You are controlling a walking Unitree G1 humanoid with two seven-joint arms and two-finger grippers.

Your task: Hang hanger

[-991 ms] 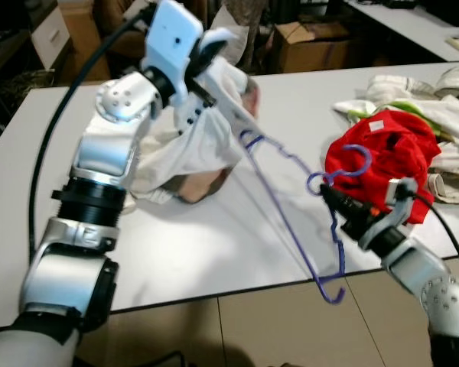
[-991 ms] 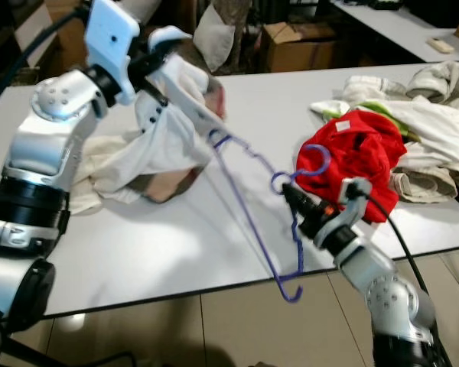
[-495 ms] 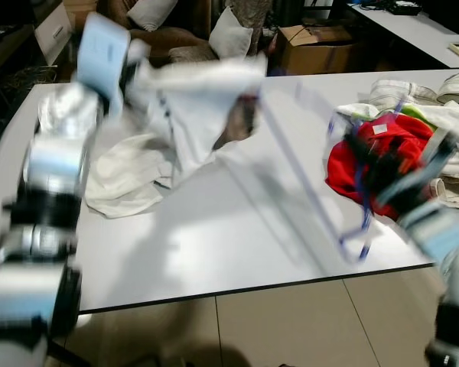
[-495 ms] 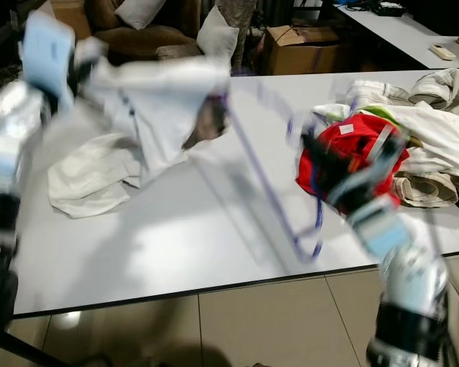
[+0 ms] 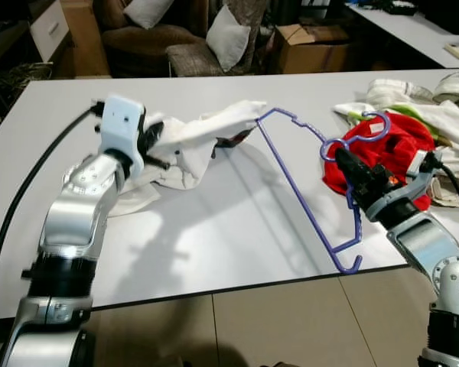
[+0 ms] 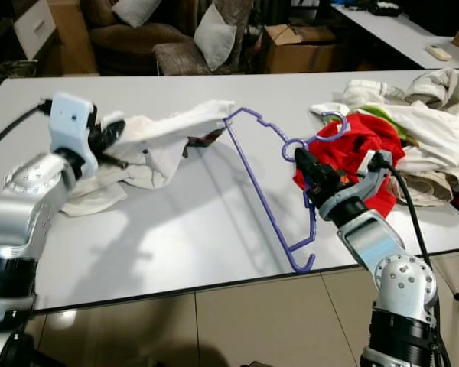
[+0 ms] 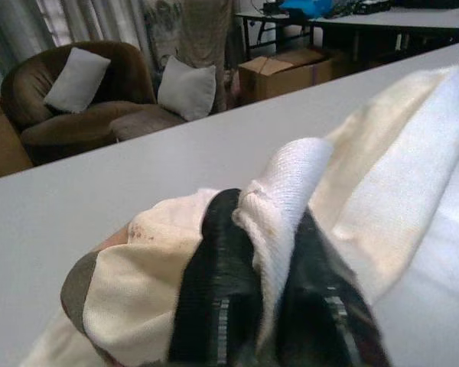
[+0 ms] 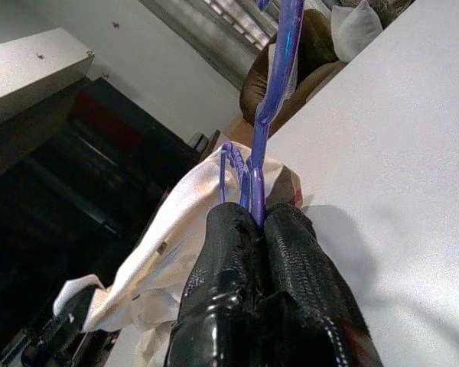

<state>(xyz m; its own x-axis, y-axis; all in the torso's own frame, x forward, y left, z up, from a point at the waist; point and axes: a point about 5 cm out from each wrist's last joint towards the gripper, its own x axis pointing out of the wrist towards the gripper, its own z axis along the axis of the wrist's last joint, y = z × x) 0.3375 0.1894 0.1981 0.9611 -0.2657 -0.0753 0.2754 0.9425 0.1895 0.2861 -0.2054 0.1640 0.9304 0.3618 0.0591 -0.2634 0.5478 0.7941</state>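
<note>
Left eye view, right tool (image 5: 344, 158) clamping hanger (image 5: 306, 206), left tool (image 7: 271, 287) gripping garment (image 5: 191, 141)

A purple hanger (image 5: 306, 191) is held up; a cream-white garment (image 5: 191, 138) and red cloth (image 5: 386, 141) lie on a white table (image 5: 214, 229).

white table (image 5: 214, 229) | cream garment (image 5: 180, 145) left | red cloth (image 5: 382, 149), pale laundry heap (image 5: 444, 107) right

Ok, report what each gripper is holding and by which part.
The right gripper is shut on the purple hanger, at the neck just below its hook. The left gripper is shut on a fold of the white garment.
</note>
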